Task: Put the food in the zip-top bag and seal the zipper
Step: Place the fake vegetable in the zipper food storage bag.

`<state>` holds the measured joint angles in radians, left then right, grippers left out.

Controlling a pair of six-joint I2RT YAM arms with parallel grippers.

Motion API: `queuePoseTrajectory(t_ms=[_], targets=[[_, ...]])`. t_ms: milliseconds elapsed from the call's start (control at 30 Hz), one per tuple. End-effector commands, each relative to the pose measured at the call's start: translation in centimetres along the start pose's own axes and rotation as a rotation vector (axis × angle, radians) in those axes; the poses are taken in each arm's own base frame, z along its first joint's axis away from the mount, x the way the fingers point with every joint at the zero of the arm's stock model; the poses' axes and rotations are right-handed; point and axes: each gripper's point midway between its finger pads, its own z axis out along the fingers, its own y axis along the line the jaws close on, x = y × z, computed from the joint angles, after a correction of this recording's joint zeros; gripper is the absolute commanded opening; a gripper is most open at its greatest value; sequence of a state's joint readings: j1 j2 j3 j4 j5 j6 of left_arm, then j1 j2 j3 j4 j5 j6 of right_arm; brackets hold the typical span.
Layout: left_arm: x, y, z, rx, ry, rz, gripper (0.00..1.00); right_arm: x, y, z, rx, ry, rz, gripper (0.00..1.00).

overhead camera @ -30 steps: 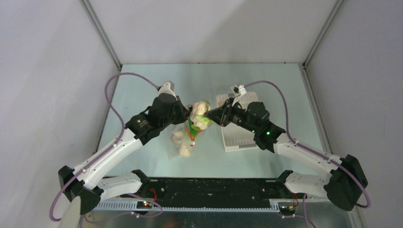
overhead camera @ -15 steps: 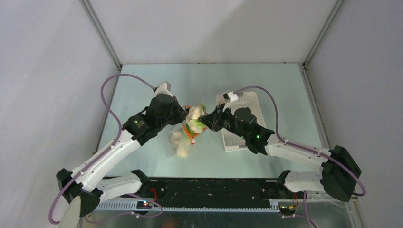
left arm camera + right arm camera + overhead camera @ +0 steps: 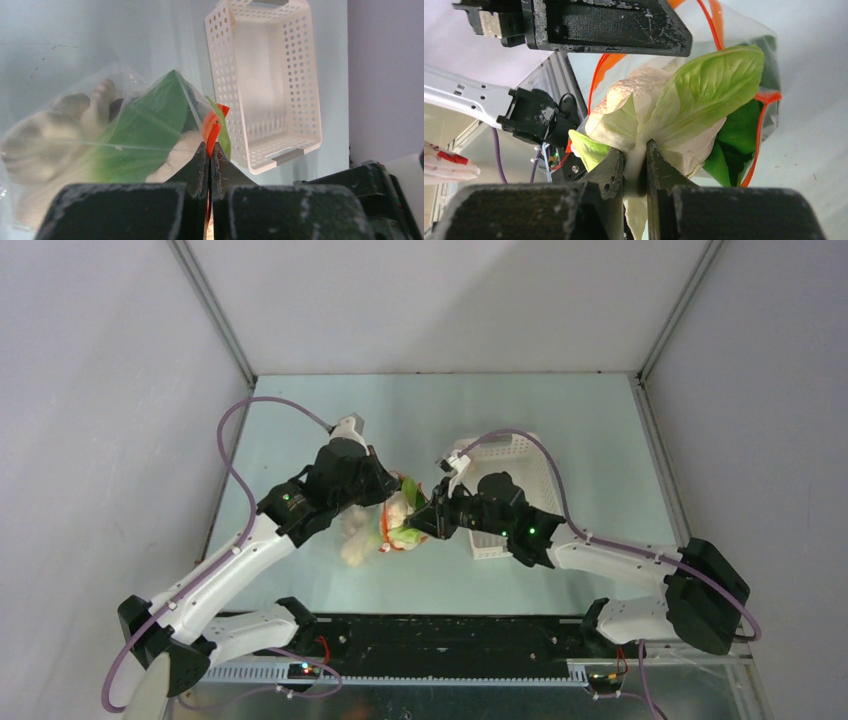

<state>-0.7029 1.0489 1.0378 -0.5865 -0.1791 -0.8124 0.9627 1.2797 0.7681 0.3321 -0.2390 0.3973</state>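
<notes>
The clear zip-top bag (image 3: 362, 536) hangs above the table centre with pale lumps (image 3: 60, 125) and green leaves inside. My left gripper (image 3: 385, 502) is shut on the bag's red-orange zipper strip (image 3: 212, 127) and holds the mouth up. My right gripper (image 3: 424, 524) is shut on the white stem of the cauliflower, whose green leaves reach into the bag's mouth (image 3: 744, 107). The cauliflower also shows in the top view (image 3: 402, 530). The white slider is at the near end of the zipper strip; the dark brown ball is not visible.
A white perforated basket (image 3: 505, 502), with nothing showing in it, stands on the table to the right of the bag, partly under my right arm; it also shows in the left wrist view (image 3: 265, 80). Grey walls enclose the table on three sides.
My right gripper has moved left and nearer with the cauliflower, pushing it into the bag's mouth. The bag has swung left with the left gripper still gripping it.
</notes>
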Motion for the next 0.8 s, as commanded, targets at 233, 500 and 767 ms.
queuePoseTrajectory(t_ms=[233, 500, 767], targets=[[-1.5, -5.8, -2.4, 0.263, -0.017, -0.032, 0.00, -2.0, -3.9, 3.1, 0.149, 0.008, 0.198, 0.00], [-0.4, -6.4, -2.7, 0.304, 0.028, -0.038, 0.00, -3.5, -7.2, 3.3, 0.330, -0.073, 0.432, 0.00], [0.8, -5.4, -1.5, 0.252, 0.060, -0.041, 0.00, -7.0, -4.1, 3.7, 0.183, -0.166, 0.465, 0.00]])
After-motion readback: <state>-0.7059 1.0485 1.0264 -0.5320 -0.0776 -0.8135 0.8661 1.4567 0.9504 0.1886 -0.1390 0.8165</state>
